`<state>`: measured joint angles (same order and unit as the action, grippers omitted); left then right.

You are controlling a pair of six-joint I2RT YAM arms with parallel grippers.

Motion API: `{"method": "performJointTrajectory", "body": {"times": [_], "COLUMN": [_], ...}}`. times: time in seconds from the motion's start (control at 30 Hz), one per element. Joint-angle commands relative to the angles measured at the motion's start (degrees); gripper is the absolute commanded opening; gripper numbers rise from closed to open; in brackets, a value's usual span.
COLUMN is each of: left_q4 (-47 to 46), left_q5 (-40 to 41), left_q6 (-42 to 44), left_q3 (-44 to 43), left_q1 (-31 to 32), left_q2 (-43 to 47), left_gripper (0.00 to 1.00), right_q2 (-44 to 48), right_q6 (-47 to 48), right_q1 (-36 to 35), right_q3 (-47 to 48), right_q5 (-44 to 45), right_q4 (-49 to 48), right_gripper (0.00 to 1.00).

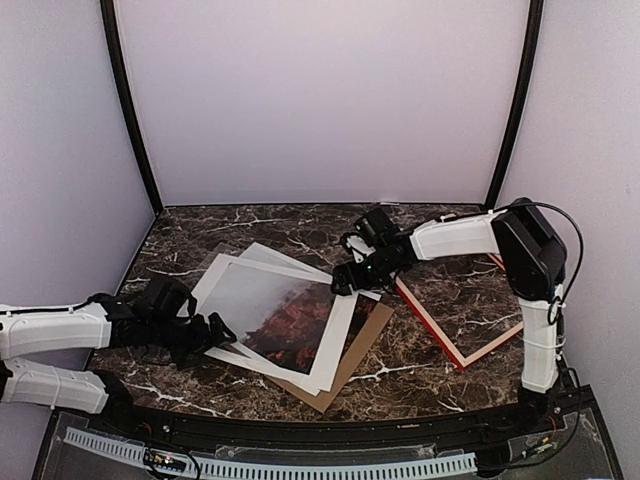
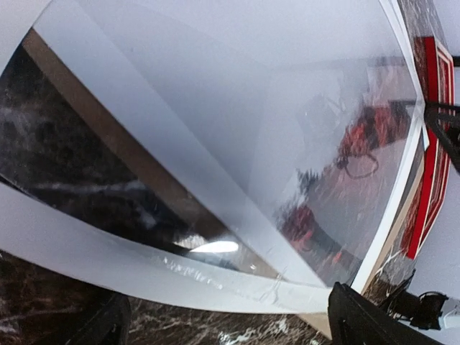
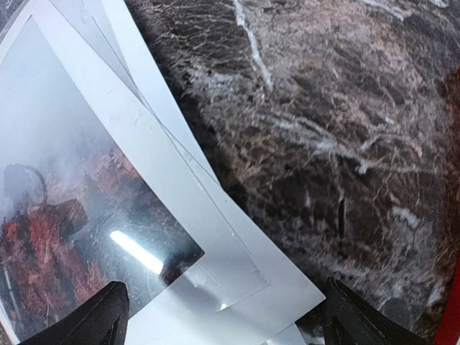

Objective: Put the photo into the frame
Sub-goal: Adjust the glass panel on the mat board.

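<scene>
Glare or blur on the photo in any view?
Left wrist: bright glare streak near the bottom, reflections veiling the photo. Right wrist: a glare bar across the photo, marble table sharp. Top external: even light, no hotspot on the photo.

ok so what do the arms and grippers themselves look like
Both arms are smooth white shells with black joints. The left arm shows two white links; the right arm has a bulky black elbow housing with a thin black cable looping off it. The left gripper and right gripper are matte black, two fingers each. No markings are legible.
</scene>
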<state>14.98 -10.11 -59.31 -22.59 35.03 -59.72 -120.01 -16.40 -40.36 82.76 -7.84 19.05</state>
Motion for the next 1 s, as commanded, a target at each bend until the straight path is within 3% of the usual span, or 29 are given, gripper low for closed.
{"method": "performJointTrajectory", "body": {"times": [0.0, 0.37, 0.63, 0.77, 0.97], "left_q4": [-2.6, -4.7, -4.6, -5.8, -2.9], "left_q5": [-0.4, 0.0, -0.9, -2.7, 4.0], "left_q6": [2.7, 13.7, 21.3, 20.7, 22.2], "left_q3": [-0.2, -6.8, -13.3, -14.7, -14.6], "left_q1": [-4.5, -17.1, -30.7, -37.5, -38.4], "left_q2": [-7.5, -15.4, -21.8, -21.4, -15.7], "left_gripper": [0.99, 0.99, 0.99, 0.99, 0.99], "right_q2": [3.6, 10.4, 6.7, 8.6, 16.7], "right_q6": [-5.5, -17.0, -21.9, -19.7, -15.1], "right_q1": [-1.0, -7.2, -16.4, -17.0, -11.5], "right_q3": [-7.4, -19.6, -16.0, -13.1, -14.1], "right_q5": [-6.8, -5.5, -6.7, -3.0, 9.0], "right_q4": [-1.7, -10.8, -15.6, -10.9, -1.0], "right_gripper": [0.92, 0.88, 0.88, 0.94, 0.98]}}
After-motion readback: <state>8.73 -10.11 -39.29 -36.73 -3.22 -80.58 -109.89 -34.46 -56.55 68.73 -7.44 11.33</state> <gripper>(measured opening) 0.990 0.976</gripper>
